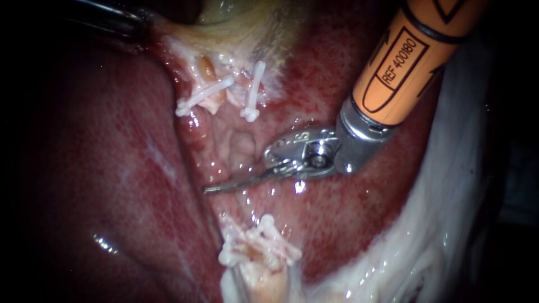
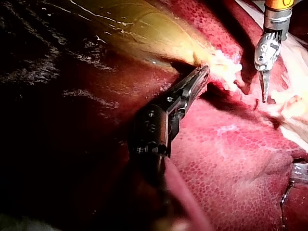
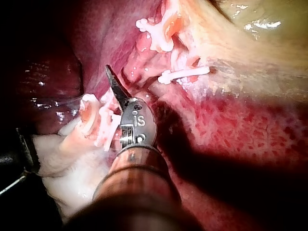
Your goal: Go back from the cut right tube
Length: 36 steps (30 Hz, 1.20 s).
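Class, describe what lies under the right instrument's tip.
Under the shut end effector of the right instrument lies wet pink tissue, between the upper clips and lower clips. Tissue beneath its metal wrist is covered.

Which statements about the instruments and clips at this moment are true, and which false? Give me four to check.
1. The right instrument's jaws lie together and hold nothing. True.
2. In the endoscope view its shaft comes in from the lower left. False: the orange shaft comes in from the upper right.
3. White clips lie on both sides of its tip: two upper clips and a lower cluster of clips. True.
4. No second instrument shows in any view. False: the left instrument is there, its tip at the pale edge of the gallbladder.
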Motion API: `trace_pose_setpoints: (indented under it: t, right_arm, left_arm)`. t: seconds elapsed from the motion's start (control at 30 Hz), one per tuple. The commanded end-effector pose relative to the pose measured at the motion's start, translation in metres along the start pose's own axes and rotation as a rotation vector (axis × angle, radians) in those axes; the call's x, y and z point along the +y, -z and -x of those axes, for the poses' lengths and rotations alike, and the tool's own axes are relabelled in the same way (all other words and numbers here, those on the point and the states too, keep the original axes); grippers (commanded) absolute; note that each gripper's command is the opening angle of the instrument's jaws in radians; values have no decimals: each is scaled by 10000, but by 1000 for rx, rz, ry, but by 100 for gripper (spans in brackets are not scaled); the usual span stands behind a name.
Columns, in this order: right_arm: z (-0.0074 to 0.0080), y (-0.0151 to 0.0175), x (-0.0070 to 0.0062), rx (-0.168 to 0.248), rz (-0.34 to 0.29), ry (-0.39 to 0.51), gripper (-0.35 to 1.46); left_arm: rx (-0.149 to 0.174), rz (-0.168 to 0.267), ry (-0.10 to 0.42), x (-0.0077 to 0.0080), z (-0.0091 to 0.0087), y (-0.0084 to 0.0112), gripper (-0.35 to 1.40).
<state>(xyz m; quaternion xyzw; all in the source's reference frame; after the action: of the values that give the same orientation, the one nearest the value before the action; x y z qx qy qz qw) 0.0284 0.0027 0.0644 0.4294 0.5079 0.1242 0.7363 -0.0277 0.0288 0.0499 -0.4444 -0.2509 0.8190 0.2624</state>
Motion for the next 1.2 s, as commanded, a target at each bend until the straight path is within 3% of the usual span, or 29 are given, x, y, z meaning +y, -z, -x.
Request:
trace_pose_setpoints:
  t: [0.03,0.07,0.13,0.23,0.37,0.67,0.77,0.87,0.97,1.03,1.2]
  right_arm:
    - [0,0,0,16,-2,1,22]
    - [0,0,-1,30,-5,3,57]
    - [-1,-1,-1,71,-13,7,109]
    - [-2,-2,-2,126,-22,13,131]
    - [-3,-4,-5,151,13,13,141]
    - [2,2,-10,154,30,13,145]
    - [7,12,-18,165,94,14,145]
    - [14,23,-26,172,174,77,145]
    - [23,38,-35,159,256,148,145]
    - [31,51,-41,122,317,213,145]
    - [44,86,-57,-69,468,313,145]
  left_arm:
    - [0,0,-1,0,0,0,-35]
    - [0,0,-1,0,0,0,-35]
    - [0,0,-1,0,0,0,-35]
    - [0,1,-1,-1,1,0,-35]
    - [0,1,-1,-3,1,0,-35]
    - [0,0,-1,-3,1,0,-35]
    - [0,0,-1,-3,2,0,-35]
    - [0,1,-1,-3,2,1,-35]
    - [0,1,-1,-3,2,1,-35]
    - [0,1,-1,-3,2,1,-35]
    - [0,0,-1,-4,2,1,-35]
